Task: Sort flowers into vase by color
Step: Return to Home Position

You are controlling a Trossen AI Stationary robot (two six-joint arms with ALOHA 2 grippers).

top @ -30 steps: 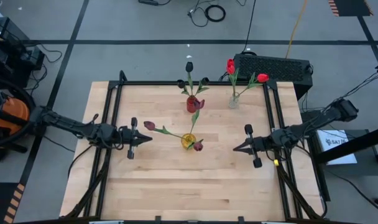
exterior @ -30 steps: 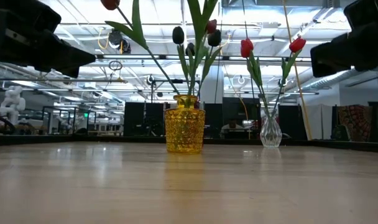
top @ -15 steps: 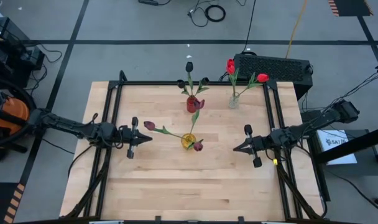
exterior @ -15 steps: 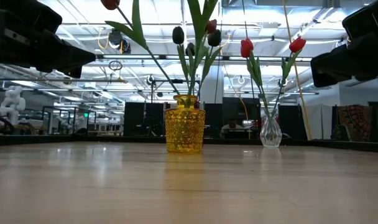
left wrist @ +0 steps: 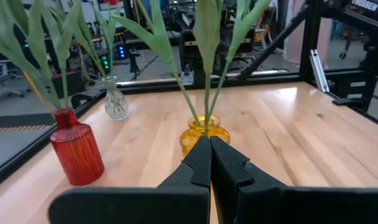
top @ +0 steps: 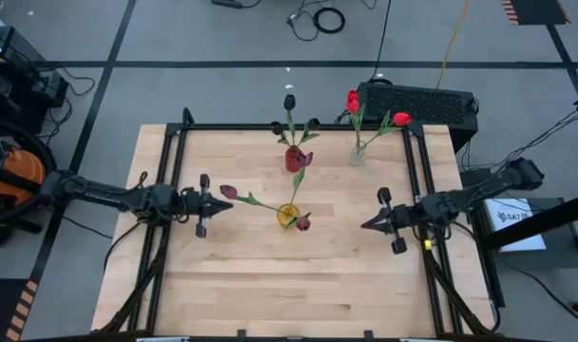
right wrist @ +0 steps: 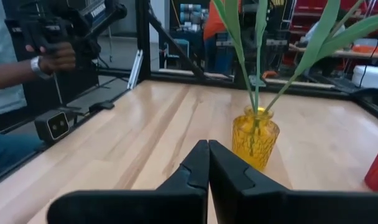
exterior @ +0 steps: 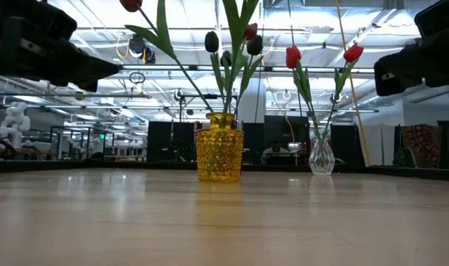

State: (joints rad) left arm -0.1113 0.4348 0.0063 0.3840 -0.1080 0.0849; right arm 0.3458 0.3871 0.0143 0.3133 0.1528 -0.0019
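On wooden table (top: pixel 270 285), flowers (top: pixel 228 192) in yellow vase (top: pixel 288 215) stand between both arms' pressed-together jaws.

Three vases (top: pixel 288 215); three maroon tulips (top: pixel 228 191), three near-black tulips (top: pixel 289 100), two bright red tulips (top: pixel 401 119); two grippers (top: pixel 216 206).

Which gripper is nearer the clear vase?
Right. The right gripper hovers toward the front edge from the clear vase; the left gripper is farther, beyond the yellow vase.

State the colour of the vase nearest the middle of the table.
The vase is yellow, with a textured surface; clearest in the low view.
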